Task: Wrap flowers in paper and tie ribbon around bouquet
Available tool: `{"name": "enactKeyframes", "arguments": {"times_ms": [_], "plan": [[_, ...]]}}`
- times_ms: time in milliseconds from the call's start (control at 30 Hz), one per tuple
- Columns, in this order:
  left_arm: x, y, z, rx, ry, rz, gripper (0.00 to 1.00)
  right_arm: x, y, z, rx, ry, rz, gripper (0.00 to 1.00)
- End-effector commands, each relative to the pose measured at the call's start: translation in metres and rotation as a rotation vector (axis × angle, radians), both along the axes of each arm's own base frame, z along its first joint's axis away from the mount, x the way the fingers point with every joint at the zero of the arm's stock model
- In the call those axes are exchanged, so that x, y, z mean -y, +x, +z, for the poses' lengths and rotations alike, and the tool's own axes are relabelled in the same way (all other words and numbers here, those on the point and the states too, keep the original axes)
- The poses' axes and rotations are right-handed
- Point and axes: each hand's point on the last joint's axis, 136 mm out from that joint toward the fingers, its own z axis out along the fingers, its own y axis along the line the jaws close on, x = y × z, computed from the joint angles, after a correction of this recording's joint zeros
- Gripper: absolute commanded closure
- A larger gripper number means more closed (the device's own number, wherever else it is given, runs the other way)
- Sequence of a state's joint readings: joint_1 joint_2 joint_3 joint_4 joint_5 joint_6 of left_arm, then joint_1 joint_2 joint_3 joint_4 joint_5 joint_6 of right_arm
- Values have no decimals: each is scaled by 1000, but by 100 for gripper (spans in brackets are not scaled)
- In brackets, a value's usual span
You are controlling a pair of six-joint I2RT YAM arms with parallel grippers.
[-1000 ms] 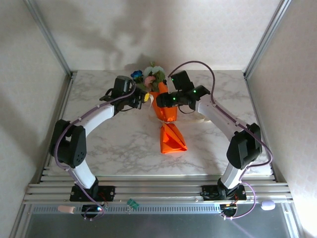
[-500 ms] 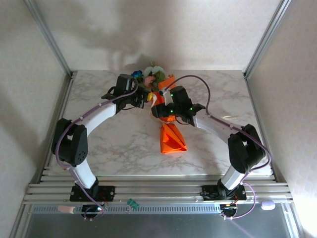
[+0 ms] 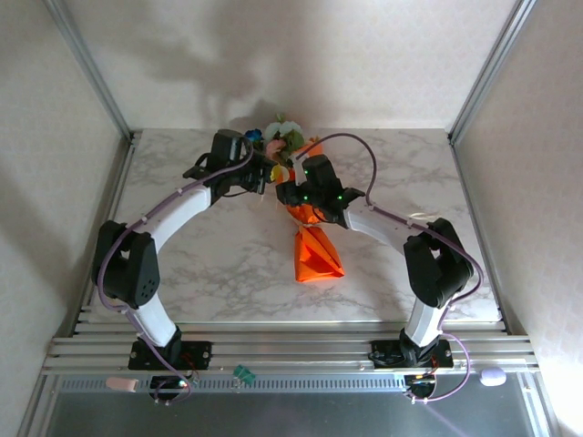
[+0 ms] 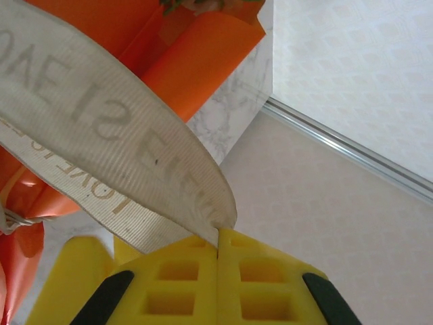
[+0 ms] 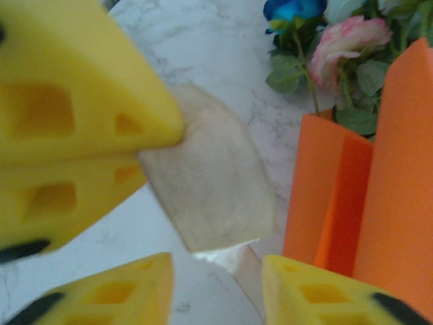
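So from the overhead cam, the orange paper cone bouquet (image 3: 314,253) is lying about mid-way across the white marble-look tabletop (image 3: 182,255). Its folded tail points toward the arm bases, and the pink, white and blue fake flowers (image 3: 281,137) poke out the far end near the back wall. Both arms curl in over its upper part, with the left fingers (image 3: 271,177) just left of the cone's mouth and the right fingers (image 3: 291,188) right next to them over the paper. Can't read either grip from up there, it's too small. Left wrist cam clears it up: the two yellow fingers are pressed flat together, clenched on the end of the cream-white ribbon strip (image 4: 101,135) with grey printed lettering. That ribbon runs up and off to the left across the bright orange paper sheet (image 4: 203,61). On the right wrist cam, the right fingers sit apart along the bottom edge, released, nothing gripped. The left arm's yellow fingers are at upper left, pinching a stubby ribbon end that hangs just ahead of that gap, over the tabletop. Orange paper stands on the right, with a blue bloom (image 5: 292,9) and a pink bloom (image 5: 346,39) above it.
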State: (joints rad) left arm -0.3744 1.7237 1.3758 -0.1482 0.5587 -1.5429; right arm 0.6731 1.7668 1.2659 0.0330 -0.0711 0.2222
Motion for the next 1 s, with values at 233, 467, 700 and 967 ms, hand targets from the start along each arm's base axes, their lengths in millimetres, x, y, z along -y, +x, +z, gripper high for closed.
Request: {"name": "enactKeyframes", "arguments": {"times_ms": [233,467,700,967], "plan": [[23,-5,20,19,-58,-56,100,33,3,34,50,4,-113,100],[44,-7,20,21,-79,-87,100,57,0,39,21,26,-135,100],[76,-9,10,5,-103,-129,100,90,-12,24,-37,33,-201,100],[110,-22,-5,-34,-108,-183,100,140,-6,0,-150,74,-355,100]]}}
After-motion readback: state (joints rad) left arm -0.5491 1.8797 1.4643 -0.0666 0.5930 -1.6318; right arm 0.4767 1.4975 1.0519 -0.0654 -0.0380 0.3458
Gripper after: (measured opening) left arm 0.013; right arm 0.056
